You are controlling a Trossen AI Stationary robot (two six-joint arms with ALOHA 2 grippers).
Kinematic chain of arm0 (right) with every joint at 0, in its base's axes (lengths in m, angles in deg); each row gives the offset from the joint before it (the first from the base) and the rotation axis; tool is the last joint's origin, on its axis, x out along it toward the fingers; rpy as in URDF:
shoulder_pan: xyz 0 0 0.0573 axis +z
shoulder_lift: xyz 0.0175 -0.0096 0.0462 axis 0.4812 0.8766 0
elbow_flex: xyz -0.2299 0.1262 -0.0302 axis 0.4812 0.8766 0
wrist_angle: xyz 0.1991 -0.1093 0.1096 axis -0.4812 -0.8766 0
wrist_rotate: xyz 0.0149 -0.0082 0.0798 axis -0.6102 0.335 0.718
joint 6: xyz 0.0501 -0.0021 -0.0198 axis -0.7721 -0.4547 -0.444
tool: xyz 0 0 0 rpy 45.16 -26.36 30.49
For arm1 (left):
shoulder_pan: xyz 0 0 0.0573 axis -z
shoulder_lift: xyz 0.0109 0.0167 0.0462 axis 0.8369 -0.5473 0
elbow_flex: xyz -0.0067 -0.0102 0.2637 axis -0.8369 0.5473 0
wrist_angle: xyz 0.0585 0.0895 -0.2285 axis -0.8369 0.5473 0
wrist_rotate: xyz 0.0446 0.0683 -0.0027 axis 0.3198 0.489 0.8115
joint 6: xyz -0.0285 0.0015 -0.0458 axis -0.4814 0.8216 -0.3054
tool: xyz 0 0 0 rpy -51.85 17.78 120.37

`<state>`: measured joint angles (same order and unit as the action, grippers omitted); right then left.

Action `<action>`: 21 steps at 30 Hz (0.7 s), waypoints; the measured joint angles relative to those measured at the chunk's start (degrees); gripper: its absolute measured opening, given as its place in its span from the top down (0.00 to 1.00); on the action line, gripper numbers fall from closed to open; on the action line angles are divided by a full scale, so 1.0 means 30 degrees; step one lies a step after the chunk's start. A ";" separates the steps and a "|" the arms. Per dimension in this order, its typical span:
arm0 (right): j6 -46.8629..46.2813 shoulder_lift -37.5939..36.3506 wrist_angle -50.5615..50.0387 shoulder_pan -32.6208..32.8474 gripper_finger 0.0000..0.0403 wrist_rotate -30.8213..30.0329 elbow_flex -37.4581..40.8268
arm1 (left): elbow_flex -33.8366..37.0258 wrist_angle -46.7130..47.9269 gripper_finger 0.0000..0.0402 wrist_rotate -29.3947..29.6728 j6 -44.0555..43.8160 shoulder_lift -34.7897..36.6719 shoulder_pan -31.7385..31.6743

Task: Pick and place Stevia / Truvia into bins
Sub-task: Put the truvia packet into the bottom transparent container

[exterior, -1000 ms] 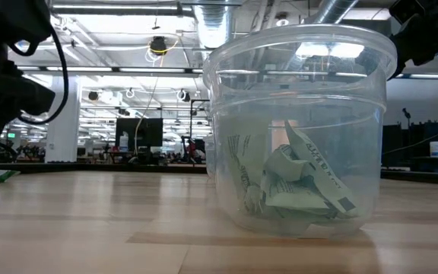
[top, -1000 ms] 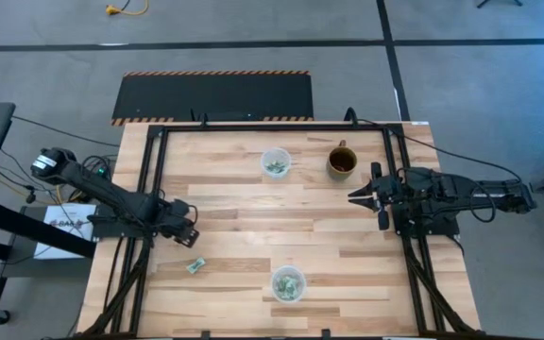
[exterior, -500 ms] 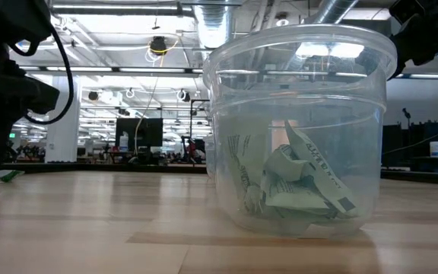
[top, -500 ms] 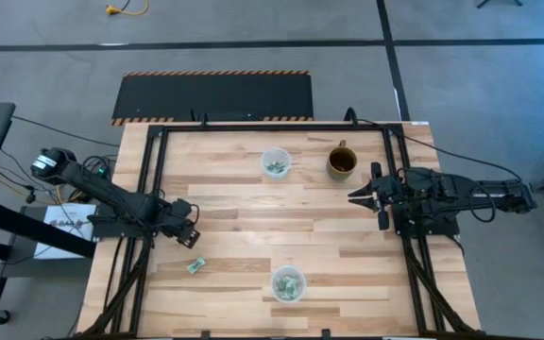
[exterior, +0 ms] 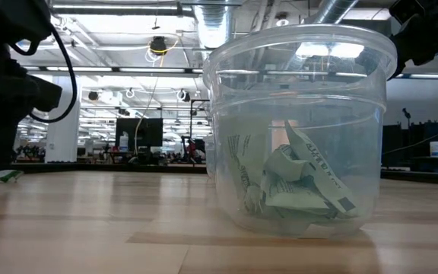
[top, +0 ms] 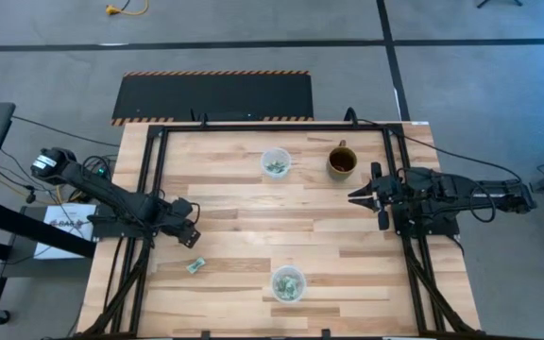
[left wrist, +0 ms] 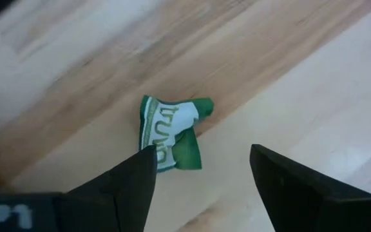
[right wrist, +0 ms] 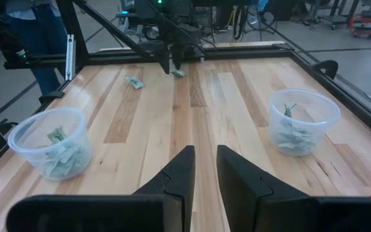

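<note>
— What have we changed in the last second?

— Little. Our left gripper (top: 191, 232) has crept slightly along the table's (top: 244, 217) left edge and hangs over bare wood, fingers (left wrist: 124, 187) spread wide and empty. In the left wrist view a crumpled packet (left wrist: 171, 132) lies just ahead of them. Our right gripper (top: 355, 197) has not moved near the right edge, fingers nearly closed on nothing.

— So where does the job stand?

— We judge it nearly finished: both cups, the front one (top: 287, 283) and the back one (top: 275, 162), hold packets, while another packet (top: 195, 265) lies loose near the front-left corner.

— And the materials?

— Thin creased green-and-white paper, folded on itself; clear round plastic cups with whitish rims; pale wood planks; a brown mug (top: 341, 161) near the back edge.
</note>
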<state>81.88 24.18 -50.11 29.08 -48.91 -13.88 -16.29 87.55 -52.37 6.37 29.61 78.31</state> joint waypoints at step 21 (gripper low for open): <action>-0.0003 0.0000 0.0007 0.0007 0.85 0.0000 0.0004 | -0.0007 0.1548 0.41 0.1094 0.3021 -0.1138 0.0000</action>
<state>81.87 24.18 -50.09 29.10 -48.91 -13.87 -16.31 92.19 -49.08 15.43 26.20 78.31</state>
